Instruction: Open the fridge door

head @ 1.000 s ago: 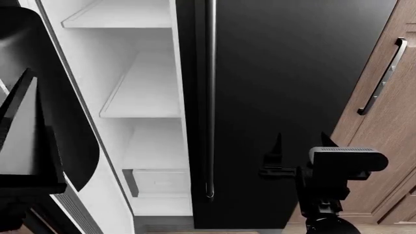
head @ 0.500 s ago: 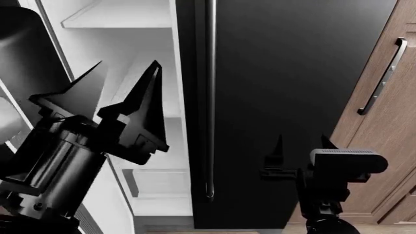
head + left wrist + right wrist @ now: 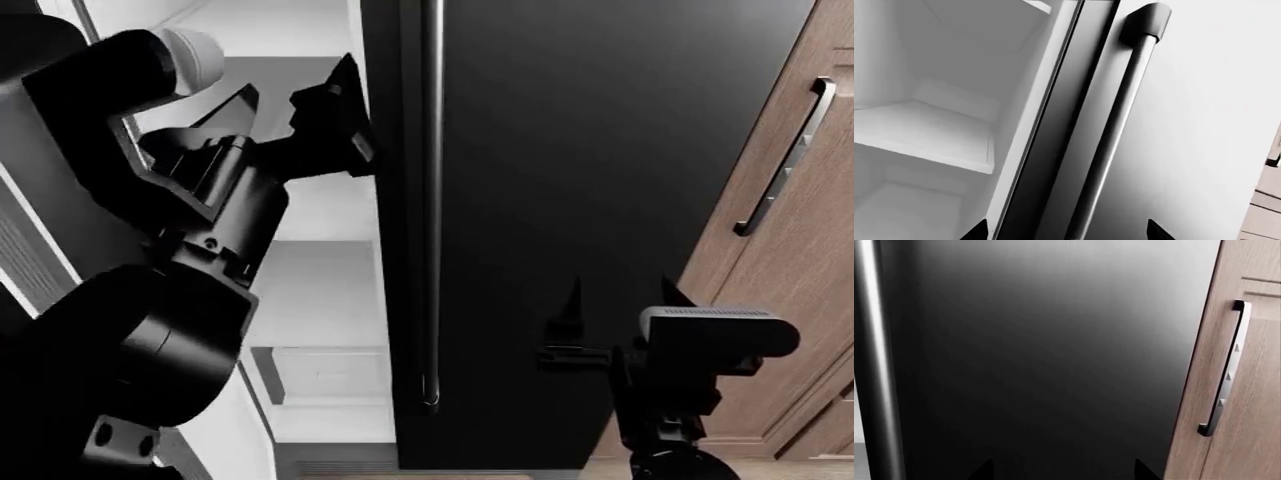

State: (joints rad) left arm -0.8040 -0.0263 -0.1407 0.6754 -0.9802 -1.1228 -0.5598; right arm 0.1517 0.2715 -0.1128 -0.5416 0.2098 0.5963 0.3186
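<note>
Tall glossy black side-by-side fridge (image 3: 587,200), standing upright, flush against brown wood-grain cabinet (image 3: 801,300) on its right side. Left door swung open, white interior exposed with shelves (image 3: 314,215) stacked horizontally and a drawer (image 3: 327,375) near the bottom. Right door shut, plain black face. Long slim vertical bar handle (image 3: 431,200) at right door's left edge, beside the open compartment, lower end well above the fridge's bottom edge.

wood-grain cabinet (image 3: 801,300), dark bar handle (image 3: 787,157)
</note>
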